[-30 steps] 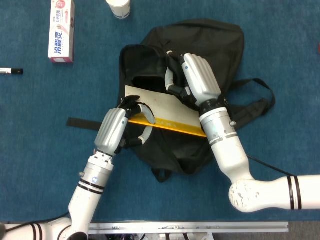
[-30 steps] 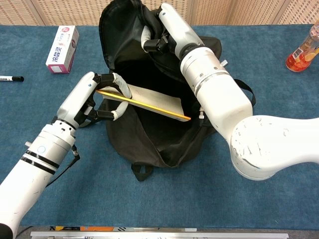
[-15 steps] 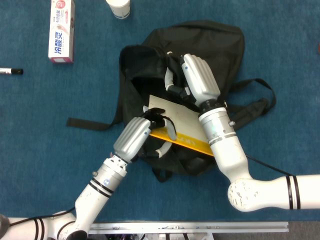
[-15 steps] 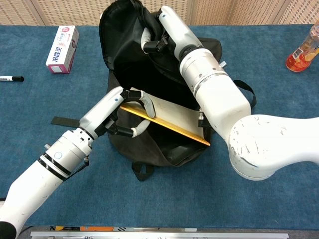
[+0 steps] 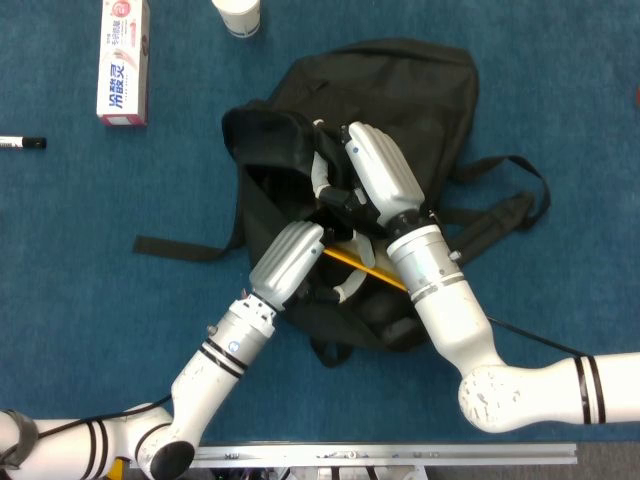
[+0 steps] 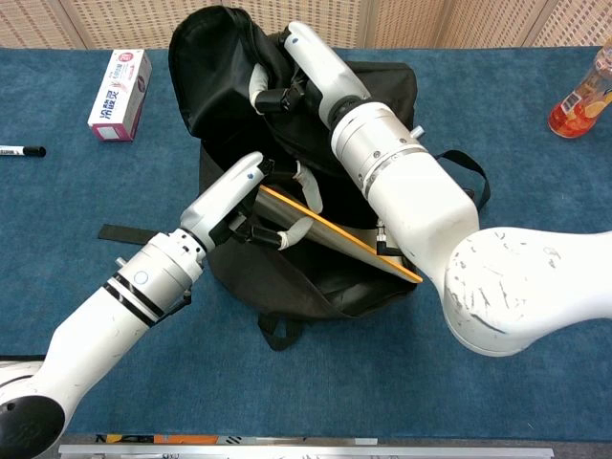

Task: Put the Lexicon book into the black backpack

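While the black backpack (image 6: 316, 258) lies open on the blue table (image 6: 535, 382), everything else is logged relative to it, going left to right. Far left of the backpack: a black marker (image 5: 22, 143) at the table edge. Left of and beyond the backpack: a white and red box (image 6: 120, 81). Beyond it, seen in the head view only: a white cup (image 5: 238, 14).

Left hand (image 6: 251, 196): at the backpack's mouth, fingers curled around the near end of the Lexicon book (image 6: 349, 239), so it holds the book. The book sits tilted, one end inside the opening, the other end with its yellow edge sticking out over the backpack's right front side. Judgement: partly in, not seated.

Right hand (image 6: 292, 72): at the far upper rim of the backpack, fingers closed on the black fabric, holding the flap up so the mouth is open.

Far right of the backpack: an orange bottle (image 6: 583, 96) at the frame edge.

Step in hand, by my reading: insertion, mid-way. Next move calls for the left hand to swing the protruding end toward the opening and push the book down along the inner wall, while the right hand holds the rim up. Risk: the book's corner catching on the fabric or zip edge.
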You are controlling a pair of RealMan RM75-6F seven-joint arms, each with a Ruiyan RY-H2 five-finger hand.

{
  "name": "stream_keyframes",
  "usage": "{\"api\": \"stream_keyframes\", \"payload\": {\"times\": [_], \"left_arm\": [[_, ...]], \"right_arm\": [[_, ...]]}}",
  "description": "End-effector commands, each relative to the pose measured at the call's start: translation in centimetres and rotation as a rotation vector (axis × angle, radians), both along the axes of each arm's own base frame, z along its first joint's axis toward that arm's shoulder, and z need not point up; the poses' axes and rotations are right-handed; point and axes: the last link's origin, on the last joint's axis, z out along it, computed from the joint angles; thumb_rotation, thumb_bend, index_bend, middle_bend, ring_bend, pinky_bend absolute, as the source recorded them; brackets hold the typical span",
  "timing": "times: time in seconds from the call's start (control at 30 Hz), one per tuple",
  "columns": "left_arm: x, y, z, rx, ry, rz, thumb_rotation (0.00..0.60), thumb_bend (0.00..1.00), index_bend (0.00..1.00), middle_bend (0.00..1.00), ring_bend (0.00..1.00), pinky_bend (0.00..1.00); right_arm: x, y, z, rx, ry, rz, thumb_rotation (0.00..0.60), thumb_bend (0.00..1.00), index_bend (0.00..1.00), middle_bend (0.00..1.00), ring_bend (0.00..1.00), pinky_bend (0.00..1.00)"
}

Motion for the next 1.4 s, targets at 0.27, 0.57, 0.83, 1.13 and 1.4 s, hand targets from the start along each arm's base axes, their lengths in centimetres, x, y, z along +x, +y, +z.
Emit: {"api": "stream_keyframes", "payload": {"times": [0.27, 0.57, 0.83, 1.13, 1.4], "left_arm": [[-1.4, 1.9, -0.6, 0.074, 0.013, 0.185, 0.6, 0.38, 0.65, 0.47, 0.38, 0.19], [-3.4, 2.8, 0.9, 0.153, 0.008, 0.314, 0.6, 0.38, 0.65, 0.48, 0.38, 0.19], [-3.9, 3.5, 3.1, 0.229, -0.113, 0.383, 0.6, 0.38, 0.65, 0.48, 0.38, 0.19], [-3.8, 2.1, 2.7, 0.231, -0.165, 0.37, 0.6, 0.38, 0.63, 0.47, 0.36, 0.19], [-4.0, 0.2, -0.1, 0.194, -0.09, 0.33, 0.6, 0.38, 0.63, 0.46, 0.36, 0.19]], "right_arm": [[-0.4, 0.2, 1.1, 0.003, -0.029, 0.001, 0.6, 0.72, 0.55, 0.54, 0.51, 0.81], [-0.9, 0.0, 1.4, 0.005, -0.041, -0.018, 0.6, 0.72, 0.55, 0.54, 0.52, 0.81], [-0.9, -0.2, 1.5, 0.006, -0.048, -0.031, 0.6, 0.72, 0.55, 0.54, 0.52, 0.81], [-1.0, -0.3, 1.4, 0.008, -0.049, -0.045, 0.6, 0.72, 0.55, 0.54, 0.52, 0.81], [-0.9, -0.3, 1.0, 0.019, -0.056, -0.054, 0.6, 0.72, 0.55, 0.54, 0.52, 0.81]]}}
